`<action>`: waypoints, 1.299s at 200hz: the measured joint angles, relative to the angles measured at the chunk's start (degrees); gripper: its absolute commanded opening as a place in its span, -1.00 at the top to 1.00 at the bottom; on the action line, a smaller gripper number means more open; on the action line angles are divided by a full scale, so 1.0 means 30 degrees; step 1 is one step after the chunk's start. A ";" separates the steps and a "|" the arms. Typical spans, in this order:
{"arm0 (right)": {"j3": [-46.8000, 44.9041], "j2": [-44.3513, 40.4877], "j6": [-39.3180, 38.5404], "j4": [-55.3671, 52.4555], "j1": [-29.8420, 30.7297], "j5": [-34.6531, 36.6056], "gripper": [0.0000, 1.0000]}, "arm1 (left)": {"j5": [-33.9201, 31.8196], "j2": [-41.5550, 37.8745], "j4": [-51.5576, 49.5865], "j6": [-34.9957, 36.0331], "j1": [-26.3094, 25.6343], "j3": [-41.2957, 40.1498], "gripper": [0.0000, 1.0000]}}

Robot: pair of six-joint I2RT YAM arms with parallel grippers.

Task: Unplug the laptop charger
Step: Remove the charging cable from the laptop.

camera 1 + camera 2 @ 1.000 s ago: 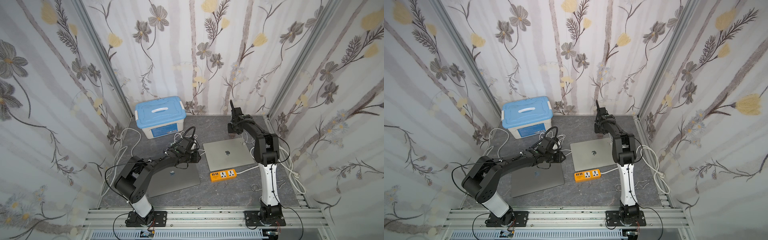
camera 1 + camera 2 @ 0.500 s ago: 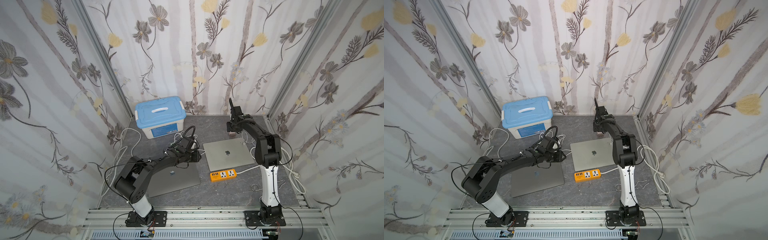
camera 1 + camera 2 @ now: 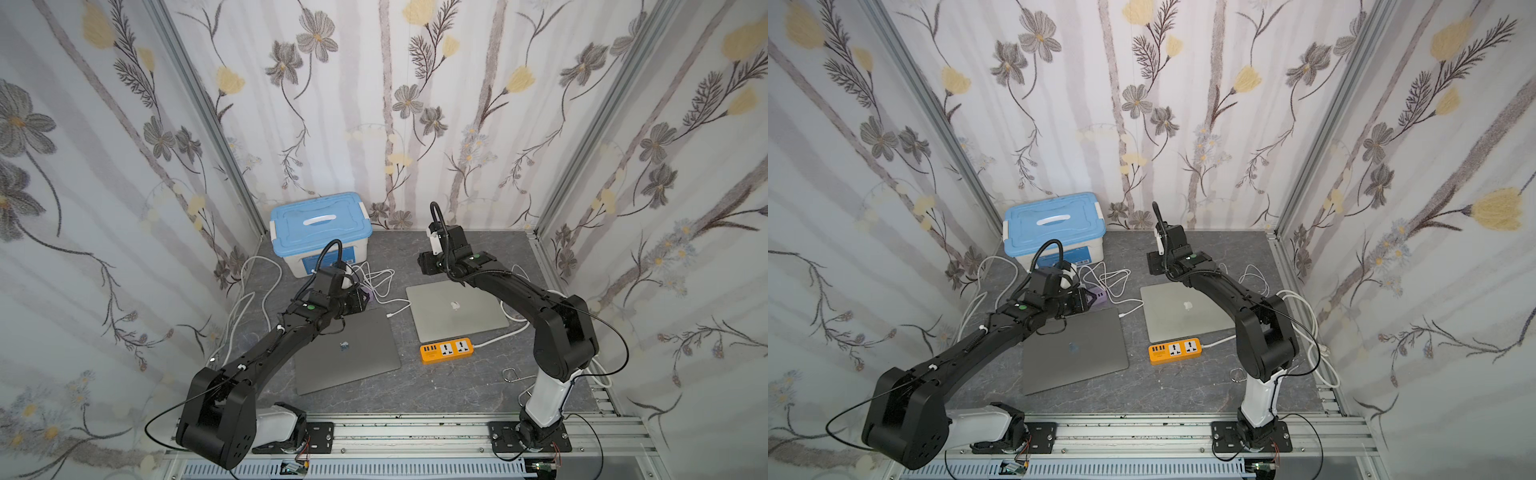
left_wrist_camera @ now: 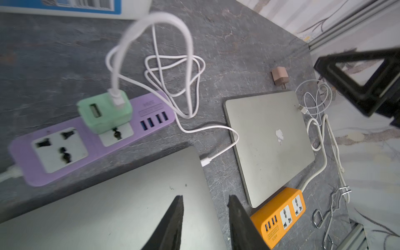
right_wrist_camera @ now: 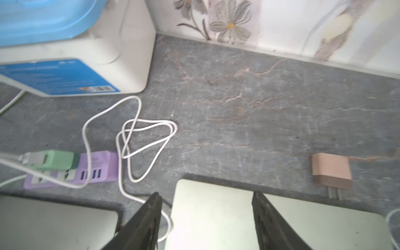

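A green charger (image 4: 105, 112) sits plugged into a purple power strip (image 4: 65, 149). Its white cable (image 4: 190, 65) loops over the table, and the cable's plug end (image 4: 205, 161) lies loose by the corner of the dark grey laptop (image 3: 345, 349). My left gripper (image 4: 205, 197) hovers over that laptop's corner, open a little, with nothing between its fingers. My right gripper (image 5: 206, 194) stands wide open and empty above the back edge of the silver laptop (image 5: 216, 216). A tan charger (image 5: 331, 171) lies unplugged on the table behind the silver laptop.
An orange power strip (image 3: 446, 350) lies in front of the silver laptop (image 3: 455, 309). A blue-lidded box (image 3: 320, 220) stands at the back left. Thin white cords (image 4: 313, 101) coil to the right of the silver laptop. A metal clip (image 4: 329, 216) lies near the front right.
My right gripper's jaws have spread wider and it has risen and shifted toward the left arm. The left arm has moved up and to the left.
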 measured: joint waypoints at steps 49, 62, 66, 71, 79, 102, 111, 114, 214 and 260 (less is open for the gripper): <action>-0.2754 -0.0831 0.0386 0.1508 0.2703 -0.0459 -0.26 | 0.0525 -0.1144 -0.1654 -0.0087 0.1078 -0.1851 0.20; -0.3679 -0.1093 0.0248 0.1800 0.3249 -0.0488 -0.27 | 0.0889 -0.1144 -0.1639 -0.0262 0.1071 -0.2572 0.20; -0.3942 -0.1173 0.0073 0.1836 0.3424 -0.0488 -0.26 | 0.1013 -0.1144 -0.1617 -0.0357 0.1071 -0.2820 0.20; -0.4218 -0.1260 -0.0233 0.1851 0.3599 -0.0488 -0.26 | 0.1173 -0.1137 -0.1559 -0.0546 0.1071 -0.3089 0.20; -0.4444 -0.1341 -0.0794 0.1865 0.3854 -0.0488 -0.26 | 0.1362 -0.1086 -0.1457 -0.0758 0.1078 -0.3483 0.20; -0.4218 -0.1268 -0.3177 0.1705 0.4058 -0.0597 -0.23 | 0.1829 -0.0539 -0.0590 -0.1268 0.1093 -0.4532 0.21; -0.3825 -0.1064 -0.4197 0.1639 0.4058 -0.0466 -0.21 | 0.2047 -0.0284 -0.0095 -0.1588 0.1093 -0.4998 0.22; -0.3701 -0.0991 -0.4539 0.1639 0.4044 -0.0466 -0.20 | 0.2091 -0.0219 0.0044 -0.1719 0.1093 -0.5122 0.22; -0.3942 0.1064 -1.6495 0.3235 0.4116 -0.3155 0.06 | 0.2339 -0.0299 0.1814 -0.2732 0.1071 -0.6834 0.22; -0.2681 0.2601 -1.8462 0.2404 0.4116 -0.4073 0.08 | 0.2412 -0.0117 0.1851 -0.2739 0.1093 -0.6805 0.21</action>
